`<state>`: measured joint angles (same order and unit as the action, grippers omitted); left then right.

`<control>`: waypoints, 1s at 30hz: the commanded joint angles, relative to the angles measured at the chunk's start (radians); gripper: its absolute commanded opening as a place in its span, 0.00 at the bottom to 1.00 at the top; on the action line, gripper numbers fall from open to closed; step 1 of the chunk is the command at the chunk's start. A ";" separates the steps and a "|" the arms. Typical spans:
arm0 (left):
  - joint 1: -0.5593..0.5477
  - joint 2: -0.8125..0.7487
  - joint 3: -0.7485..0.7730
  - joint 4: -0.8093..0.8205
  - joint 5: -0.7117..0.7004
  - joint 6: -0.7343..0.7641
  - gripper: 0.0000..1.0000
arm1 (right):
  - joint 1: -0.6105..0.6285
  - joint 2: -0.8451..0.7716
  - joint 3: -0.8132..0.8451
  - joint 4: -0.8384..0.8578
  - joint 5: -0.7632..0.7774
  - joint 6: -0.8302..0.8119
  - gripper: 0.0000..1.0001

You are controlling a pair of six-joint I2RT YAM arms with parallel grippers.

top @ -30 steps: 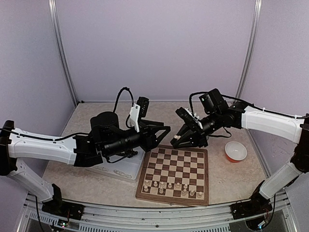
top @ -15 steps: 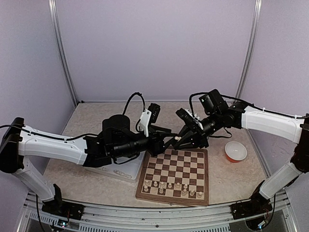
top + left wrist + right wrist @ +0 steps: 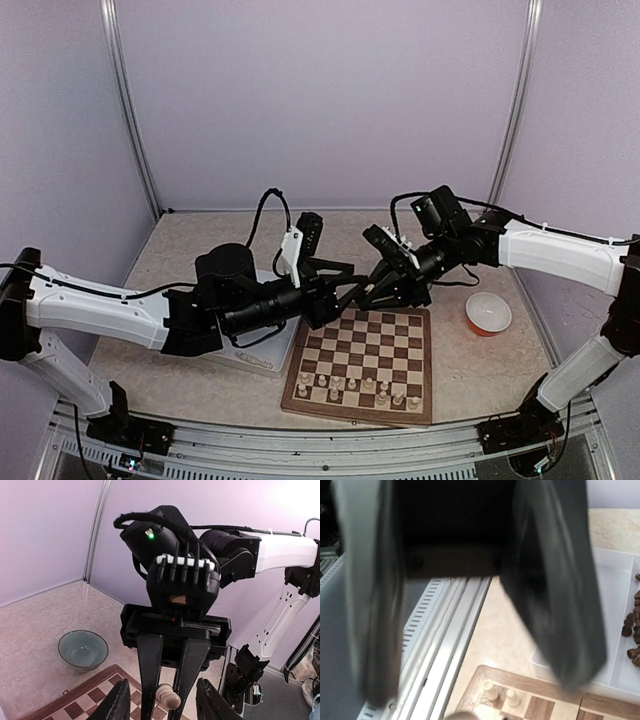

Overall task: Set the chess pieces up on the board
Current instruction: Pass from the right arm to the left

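Where the two arms meet above the far edge of the board (image 3: pixel 372 342), the right gripper (image 3: pixel 166 703) has its two dark fingers pinched tight on a small cream-white piece (image 3: pixel 167 696), gripping it near its top with the rounded base hanging below. The left gripper (image 3: pixel 348 284) faces it nose to nose, its jaws parted and holding nothing; in the left wrist view its fingertips (image 3: pixel 119 702) stand to either side of the right gripper's fingers, apart from them and from the piece. The right wrist view is blurred only close up, and the big dark shapes filling it are probably fingers seen very close. Below them a corner of the board shows with two cream pieces (image 3: pixel 490 690) standing on it. More cream pieces (image 3: pixel 350 384) stand in the two rows nearest the arm bases, the other squares bare. Just left of the board lies a white tray (image 3: pixel 265 352), partly under the left arm, with dark pieces (image 3: pixel 632 625) in one compartment. A bowl (image 3: pixel 488 312) sits on the table (image 3: pixel 180 250) right of the board, apart from it.
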<state>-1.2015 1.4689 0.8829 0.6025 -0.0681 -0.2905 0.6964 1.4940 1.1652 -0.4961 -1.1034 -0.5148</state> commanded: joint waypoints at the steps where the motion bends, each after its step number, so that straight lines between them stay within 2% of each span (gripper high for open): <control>1: -0.004 0.074 0.068 -0.037 0.035 -0.013 0.45 | 0.001 0.012 0.019 0.006 -0.006 -0.002 0.04; 5: 0.001 0.110 0.091 -0.054 0.034 -0.018 0.40 | 0.001 0.005 0.019 0.006 -0.007 -0.002 0.04; 14: 0.015 0.131 0.081 -0.031 0.062 -0.051 0.17 | 0.000 0.003 0.019 0.004 -0.003 -0.007 0.05; 16: 0.020 0.123 0.076 -0.022 0.074 -0.054 0.14 | -0.005 0.000 0.024 -0.008 0.012 -0.016 0.11; 21: 0.037 0.124 0.153 -0.124 0.114 -0.026 0.12 | -0.101 -0.043 0.031 -0.108 0.099 -0.113 0.48; 24: 0.041 0.150 0.240 -0.256 0.146 0.007 0.12 | -0.202 -0.067 0.018 -0.206 0.188 -0.213 0.52; 26: 0.046 0.183 0.295 -0.334 0.181 0.031 0.12 | -0.295 -0.097 -0.017 -0.220 0.190 -0.244 0.53; 28: 0.043 0.222 0.360 -0.408 0.208 0.060 0.12 | -0.405 -0.138 -0.055 -0.197 0.164 -0.238 0.53; 30: 0.037 0.276 0.425 -0.481 0.241 0.090 0.12 | -0.495 -0.166 -0.081 -0.120 0.177 -0.155 0.53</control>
<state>-1.1606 1.6642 1.2034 0.3187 0.0856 -0.2787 0.3454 1.4071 1.1336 -0.6415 -0.9535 -0.6922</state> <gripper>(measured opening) 0.121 0.531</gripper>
